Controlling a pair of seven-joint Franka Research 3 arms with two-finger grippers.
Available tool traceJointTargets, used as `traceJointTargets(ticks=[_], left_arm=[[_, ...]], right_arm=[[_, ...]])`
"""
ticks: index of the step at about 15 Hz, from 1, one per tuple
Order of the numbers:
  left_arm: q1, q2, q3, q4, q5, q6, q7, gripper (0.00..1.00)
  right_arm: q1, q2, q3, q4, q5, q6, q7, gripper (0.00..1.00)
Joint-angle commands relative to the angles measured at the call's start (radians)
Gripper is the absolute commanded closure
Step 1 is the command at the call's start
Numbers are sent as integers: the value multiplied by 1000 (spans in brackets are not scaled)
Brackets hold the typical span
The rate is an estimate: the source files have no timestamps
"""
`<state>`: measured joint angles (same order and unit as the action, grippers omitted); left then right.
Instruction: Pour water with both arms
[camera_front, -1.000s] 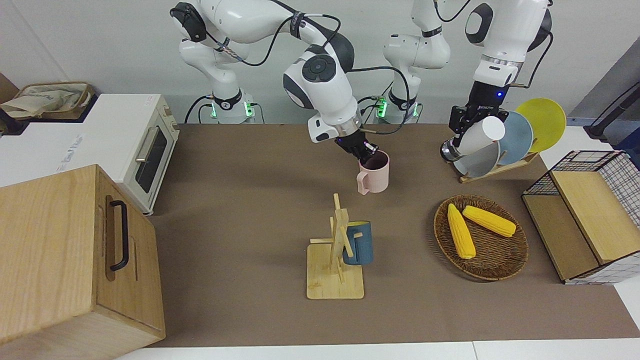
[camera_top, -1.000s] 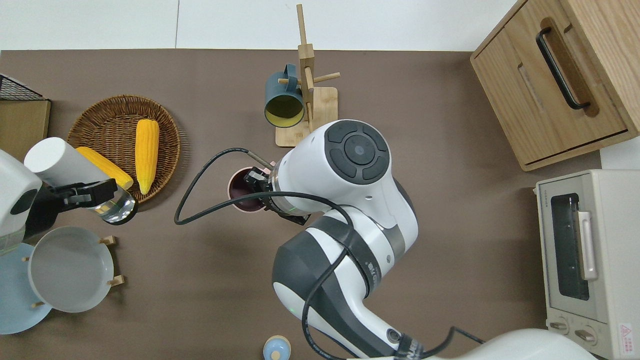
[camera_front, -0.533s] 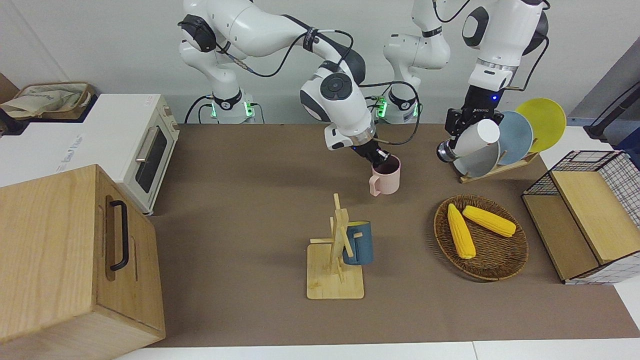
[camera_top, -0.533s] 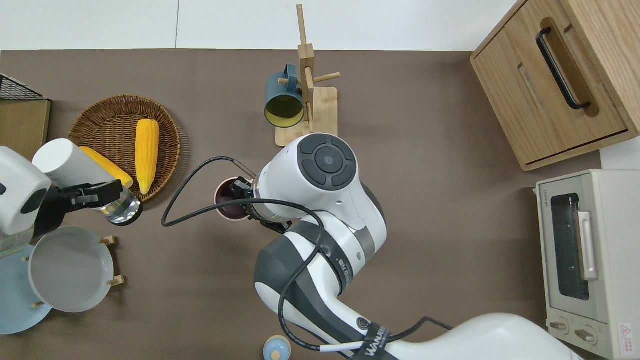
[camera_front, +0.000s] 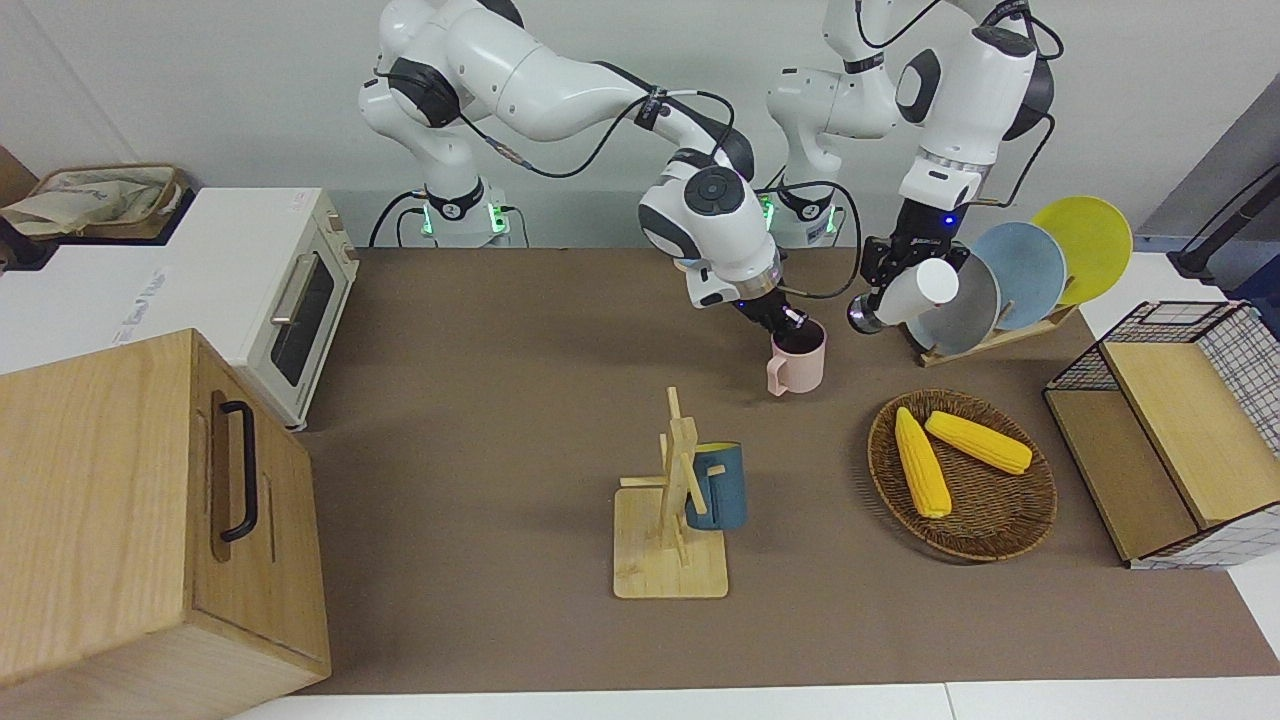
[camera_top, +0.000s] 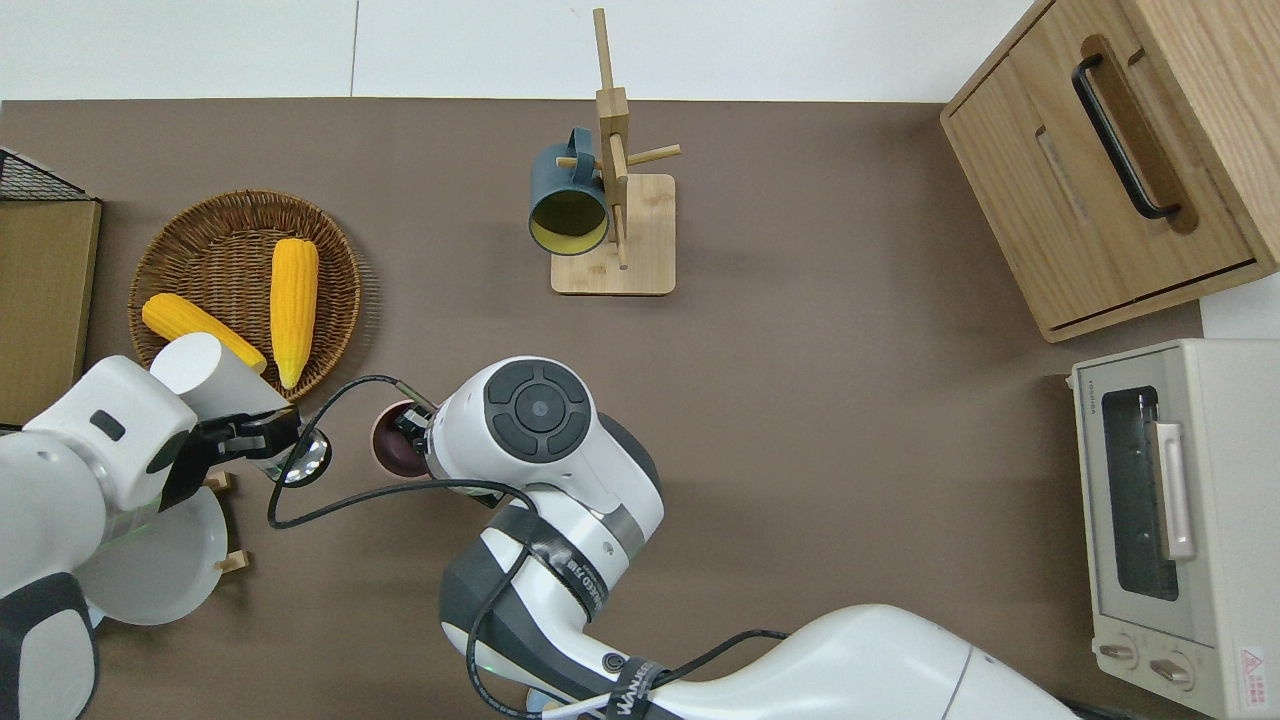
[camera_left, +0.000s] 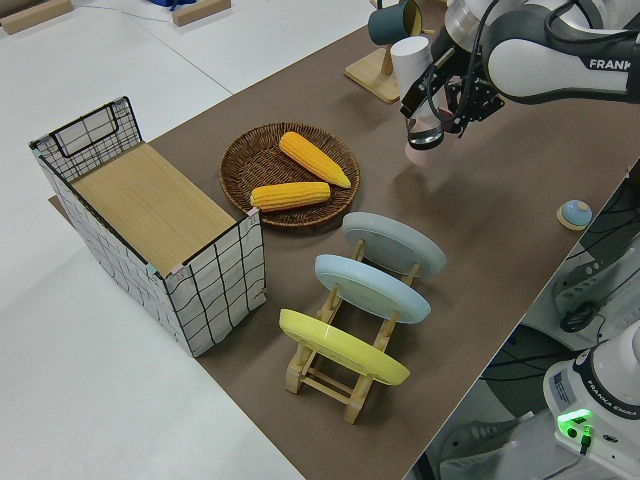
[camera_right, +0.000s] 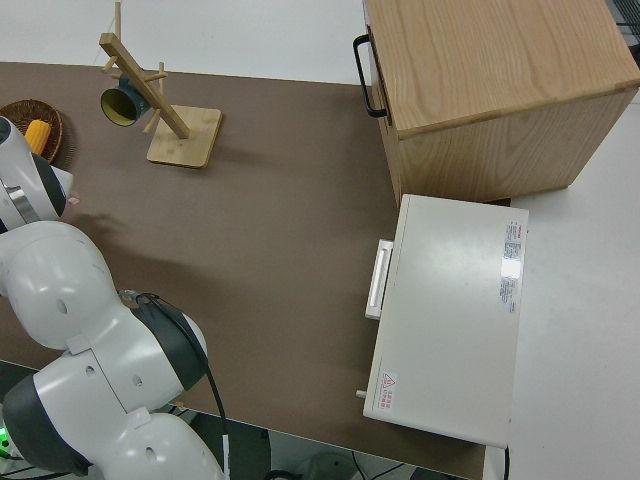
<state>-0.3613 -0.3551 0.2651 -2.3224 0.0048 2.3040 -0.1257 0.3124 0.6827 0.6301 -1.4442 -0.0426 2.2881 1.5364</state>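
1. The white bottle (camera_front: 918, 291) hangs in the air in the left pincer (camera_front: 880, 285), tilted hard over, with its clear mouth end (camera_top: 303, 462) low and its white closed end raised. In the overhead view it is over the table (camera_top: 800, 400) between the wicker basket (camera_top: 330, 250) and the plate rack, toward the left arm's end.

2. The pink mug (camera_front: 797, 356) hangs from the right pincer (camera_front: 785, 322), which pinches its rim on the side toward the robots, one finger inside the dark hollow. Whether its base touches the table I cannot tell. The handle points sideways, toward the toaster oven.

3. The relation that counts: in the overhead view the bottle's mouth lies just beside the mug's opening (camera_top: 392, 452), apart from it and not over it, on the side of the left arm's end. The bottle's long axis runs from the basket's edge slantwise toward the mug, so the mouth already points the right way.

4. By my judgement the pour has not begun; no water shows between them. The gap should close until the mouth stands over the hollow, before any further tipping.

5. Looks: the bottle is a smooth white cylinder with a clear band at its mouth, gripped across the body near that band. The mug is pale pink outside, dark inside, and stands upright.

6. Risk, as I judge it: tilted this far, water may spill onto the table short of the mug.
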Motion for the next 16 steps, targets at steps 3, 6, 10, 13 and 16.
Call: traceJointTargets(ticks=[3, 6, 10, 13, 16], left_arm=[[-14, -85, 6, -74, 37, 35, -29, 1000], [-14, -84, 6, -72, 37, 37, -29, 1000], [-13, -78, 6, -72, 37, 43, -28, 1000], [-13, -77, 6, -72, 35, 49, -28, 1000], [-13, -76, 8, -72, 35, 49, -57, 1000]], right_arm=[[11, 63, 14, 5, -82, 59, 31, 941], [11, 63, 11, 7, -80, 59, 31, 156], [8, 61, 11, 21, -85, 28, 28, 13], [8, 60, 13, 119, -88, -102, 21, 13], [-6, 38, 28, 156, -101, -238, -48, 13]])
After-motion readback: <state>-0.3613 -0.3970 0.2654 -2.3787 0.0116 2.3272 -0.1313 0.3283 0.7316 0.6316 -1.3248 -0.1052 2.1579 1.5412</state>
